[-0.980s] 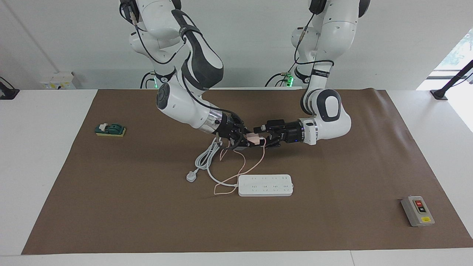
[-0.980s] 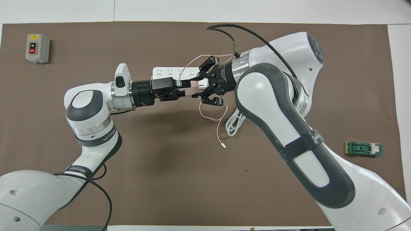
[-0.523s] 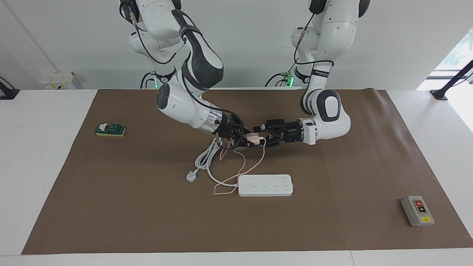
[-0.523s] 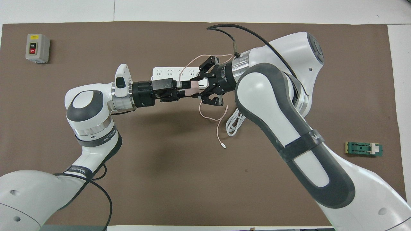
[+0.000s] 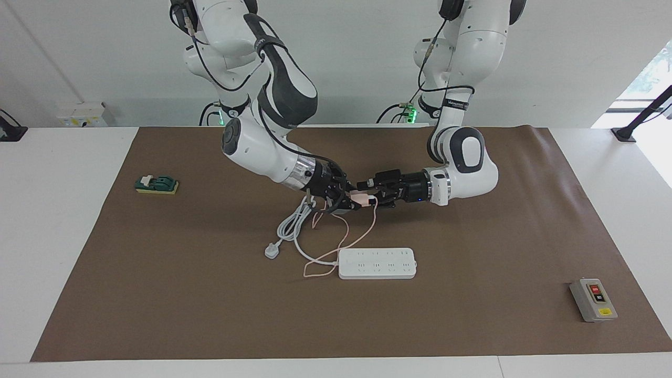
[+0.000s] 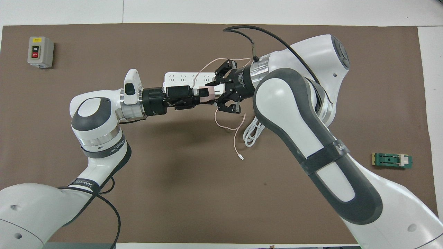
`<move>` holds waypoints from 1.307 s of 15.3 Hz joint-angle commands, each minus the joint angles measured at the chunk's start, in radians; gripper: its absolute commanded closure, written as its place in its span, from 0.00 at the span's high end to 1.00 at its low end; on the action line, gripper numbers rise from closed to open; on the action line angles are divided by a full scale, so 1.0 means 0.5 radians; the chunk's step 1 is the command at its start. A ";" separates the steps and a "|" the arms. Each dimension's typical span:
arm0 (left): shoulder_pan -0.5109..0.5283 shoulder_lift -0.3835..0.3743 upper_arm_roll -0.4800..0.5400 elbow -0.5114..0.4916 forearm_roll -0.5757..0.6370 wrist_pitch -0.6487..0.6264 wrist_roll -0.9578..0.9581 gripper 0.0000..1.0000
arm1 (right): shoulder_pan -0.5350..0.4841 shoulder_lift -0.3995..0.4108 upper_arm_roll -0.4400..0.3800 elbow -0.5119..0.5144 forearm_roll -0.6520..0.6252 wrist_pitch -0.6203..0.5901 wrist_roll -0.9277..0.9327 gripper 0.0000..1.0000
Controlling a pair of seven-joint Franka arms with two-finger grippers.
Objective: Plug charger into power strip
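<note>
**A:** What are the two grippers doing?

**B:** They meet in the air over the middle of the brown mat. The right gripper (image 5: 350, 200) is clamped on the one charger (image 5: 362, 199), a small pale-pink cube. The left gripper (image 5: 374, 196) reaches in from the other end and its fingers sit around the same cube; I cannot tell whether they already press on it.

**A:** And the charger's cable?

**B:** One thin pink cable (image 5: 344, 242) hangs from the cube and loops down onto the mat, reaching as far as the power strip.

**A:** Where is the power strip?

**B:** There is one power strip (image 5: 377, 263), flat and white, lying on the mat (image 5: 472, 325) near its middle, closer to the edge away from the robots than the grippers are. Nothing is plugged into it. Its thick white cord (image 5: 292, 223) lies coiled below the right gripper and ends in one white three-pin plug (image 5: 271, 251) flat on the mat.

**A:** Anything else?

**B:** Two more items. One grey box with a red and a black button (image 5: 593, 300) sits near the mat's corner away from the robots at the left arm's end. One small green device on a yellow base (image 5: 157, 184) sits near the mat's edge at the right arm's end
</note>
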 commanded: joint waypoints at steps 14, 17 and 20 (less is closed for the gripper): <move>0.041 -0.014 0.010 0.010 0.103 -0.049 0.001 0.00 | 0.030 -0.009 0.003 -0.037 0.061 0.086 0.017 0.12; 0.038 -0.023 0.013 0.007 0.136 -0.034 -0.005 0.00 | 0.033 -0.009 0.003 -0.047 0.061 0.102 0.017 0.18; 0.023 -0.051 0.016 0.010 0.231 0.046 -0.084 0.00 | 0.033 -0.013 0.003 -0.041 0.058 0.099 0.054 0.85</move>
